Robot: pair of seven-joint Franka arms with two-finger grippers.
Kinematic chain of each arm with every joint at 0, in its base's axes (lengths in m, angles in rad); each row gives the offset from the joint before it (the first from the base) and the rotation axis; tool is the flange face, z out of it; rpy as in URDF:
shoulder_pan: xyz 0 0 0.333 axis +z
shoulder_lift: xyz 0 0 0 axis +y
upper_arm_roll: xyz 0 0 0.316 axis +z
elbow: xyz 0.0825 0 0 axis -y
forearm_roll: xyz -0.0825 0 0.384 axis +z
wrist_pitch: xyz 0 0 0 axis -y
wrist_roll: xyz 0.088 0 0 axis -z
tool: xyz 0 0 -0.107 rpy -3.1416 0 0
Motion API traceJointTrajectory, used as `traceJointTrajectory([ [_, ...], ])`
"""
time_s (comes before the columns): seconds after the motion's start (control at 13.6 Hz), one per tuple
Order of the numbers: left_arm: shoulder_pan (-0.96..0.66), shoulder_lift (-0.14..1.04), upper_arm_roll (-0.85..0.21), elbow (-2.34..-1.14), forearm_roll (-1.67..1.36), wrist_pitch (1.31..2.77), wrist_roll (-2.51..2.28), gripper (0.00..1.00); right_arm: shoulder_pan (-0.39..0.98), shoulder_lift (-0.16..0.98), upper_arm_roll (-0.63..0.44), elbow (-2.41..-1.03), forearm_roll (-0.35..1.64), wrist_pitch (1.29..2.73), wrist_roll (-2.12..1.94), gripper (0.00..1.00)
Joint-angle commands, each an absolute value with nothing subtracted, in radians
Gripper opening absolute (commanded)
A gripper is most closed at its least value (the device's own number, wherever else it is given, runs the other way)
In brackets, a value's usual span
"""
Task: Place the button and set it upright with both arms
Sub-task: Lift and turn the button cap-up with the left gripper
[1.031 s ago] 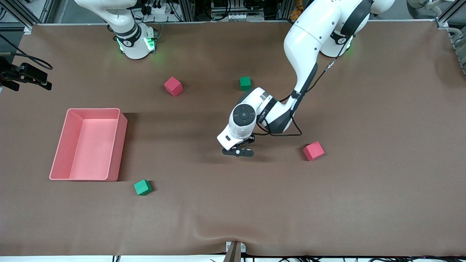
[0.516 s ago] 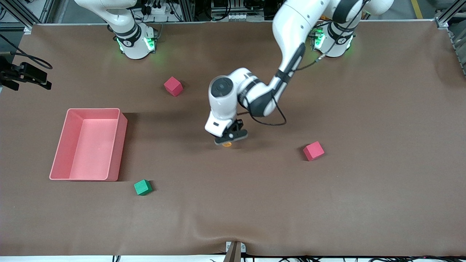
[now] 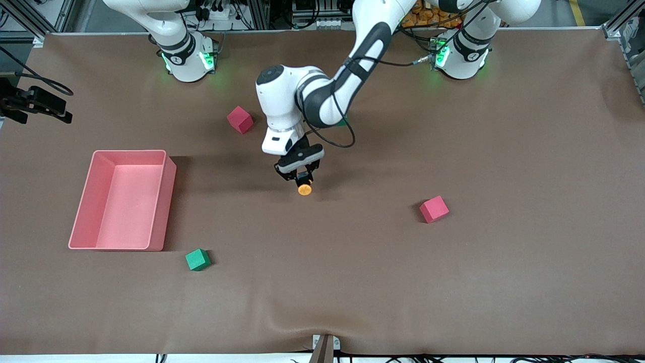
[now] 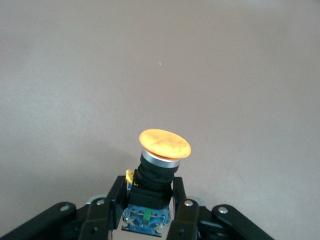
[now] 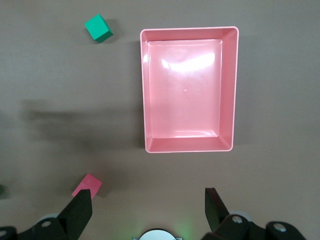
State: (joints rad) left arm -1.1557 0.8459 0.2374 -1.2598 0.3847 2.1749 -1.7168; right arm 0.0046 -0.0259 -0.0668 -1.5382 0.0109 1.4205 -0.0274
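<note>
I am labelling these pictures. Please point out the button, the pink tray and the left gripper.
button (image 4: 164, 143), left wrist view, on its orange cap.
pink tray (image 3: 163, 199), front view, on its side wall.
left gripper (image 3: 302, 174), front view, between the fingertips shut on the button.

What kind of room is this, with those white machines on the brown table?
Probably a robotics lab or test bench. Two white jointed robot arms are bolted to a brown covered table, aluminium framing and cables run along its edge, and small foam cubes lie about as practice props.
</note>
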Motion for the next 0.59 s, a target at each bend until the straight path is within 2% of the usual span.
traceJointTrajectory([
  [0.0, -1.227, 0.867, 0.281, -1.275, 0.573, 2.137, -2.018, 0.00, 0.006, -0.031, -0.063, -1.525, 0.014, 1.402, 0.008, 1.00],
  [0.15, -1.278, 0.888, 0.276, -1.284, 0.783, 2.088, -2.126, 0.00, 0.006, -0.031, -0.061, -1.525, 0.020, 1.401, 0.006, 1.00],
  [0.29, -1.304, 0.888, 0.276, -1.290, 0.848, 2.074, -2.260, 0.00, 0.002, -0.034, -0.066, -1.525, 0.054, 1.404, -0.001, 1.00],
  [0.52, -1.353, 0.948, 0.276, -1.293, 0.964, 2.048, -2.409, 0.00, 0.002, -0.034, -0.067, -1.526, 0.058, 1.405, -0.003, 1.00],
])
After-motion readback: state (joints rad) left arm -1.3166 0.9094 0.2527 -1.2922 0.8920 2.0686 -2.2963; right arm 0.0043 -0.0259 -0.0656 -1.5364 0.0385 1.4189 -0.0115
